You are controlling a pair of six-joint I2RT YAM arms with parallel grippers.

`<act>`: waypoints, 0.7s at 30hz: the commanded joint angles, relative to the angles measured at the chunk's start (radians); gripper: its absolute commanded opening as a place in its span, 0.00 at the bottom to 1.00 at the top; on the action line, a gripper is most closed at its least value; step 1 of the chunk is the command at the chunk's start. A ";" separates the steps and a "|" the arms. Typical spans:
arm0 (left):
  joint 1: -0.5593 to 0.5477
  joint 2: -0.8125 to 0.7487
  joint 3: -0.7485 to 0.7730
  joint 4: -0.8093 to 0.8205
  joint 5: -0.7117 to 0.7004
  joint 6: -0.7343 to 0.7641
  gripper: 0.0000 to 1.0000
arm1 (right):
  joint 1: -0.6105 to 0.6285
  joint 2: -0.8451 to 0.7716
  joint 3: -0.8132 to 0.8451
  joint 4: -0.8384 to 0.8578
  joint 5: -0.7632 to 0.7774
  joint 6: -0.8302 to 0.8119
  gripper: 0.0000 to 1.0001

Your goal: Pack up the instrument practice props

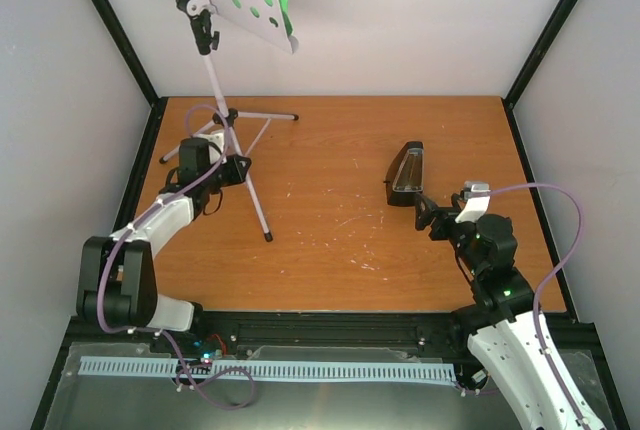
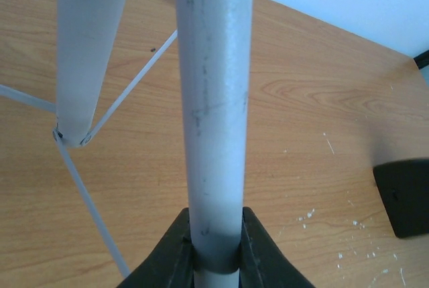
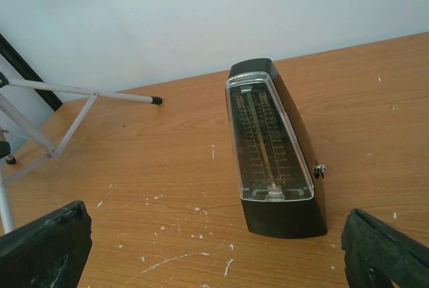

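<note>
Left wrist view: left hand (image 2: pixel 216 248) grips the music stand pole (image 2: pixel 214 100), so lift it steadily; right hand (image 3: pixel 216 244), released, should centre on the metronome (image 3: pixel 271 147).

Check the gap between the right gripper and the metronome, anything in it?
Nothing. In the right wrist view, only bare, scuffed table lies between the open right gripper and the metronome.
</note>
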 commanded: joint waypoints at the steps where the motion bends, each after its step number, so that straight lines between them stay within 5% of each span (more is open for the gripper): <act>1: 0.003 -0.122 -0.057 -0.010 0.078 0.066 0.00 | -0.006 -0.008 0.050 -0.041 -0.023 -0.009 1.00; 8: -0.063 -0.265 -0.132 -0.079 0.226 0.098 0.00 | -0.006 0.005 0.053 -0.011 -0.142 0.018 1.00; 21: -0.152 -0.271 -0.102 -0.303 0.471 0.211 0.00 | -0.003 0.172 0.090 0.232 -0.604 0.118 1.00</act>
